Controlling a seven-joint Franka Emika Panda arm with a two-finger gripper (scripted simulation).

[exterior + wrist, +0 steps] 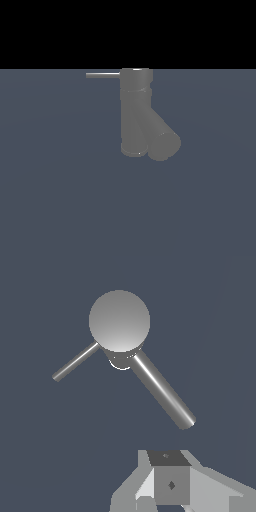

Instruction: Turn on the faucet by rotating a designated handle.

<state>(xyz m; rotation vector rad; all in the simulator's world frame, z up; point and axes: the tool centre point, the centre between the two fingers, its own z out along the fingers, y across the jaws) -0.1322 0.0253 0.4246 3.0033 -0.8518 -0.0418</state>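
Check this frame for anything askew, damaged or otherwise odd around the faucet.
Nothing stands out. The faucet stands upright and whole, its handle projecting level toward the exterior view's left. The hand sits apart from both, touching nothing; its fingers are visible at the bottom of the wrist view.

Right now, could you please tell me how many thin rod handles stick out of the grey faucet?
1: the thin light grey metal rod handle projects from the top of the matte grey Y-shaped faucet toward the exterior view's left. No second one shows in either view.
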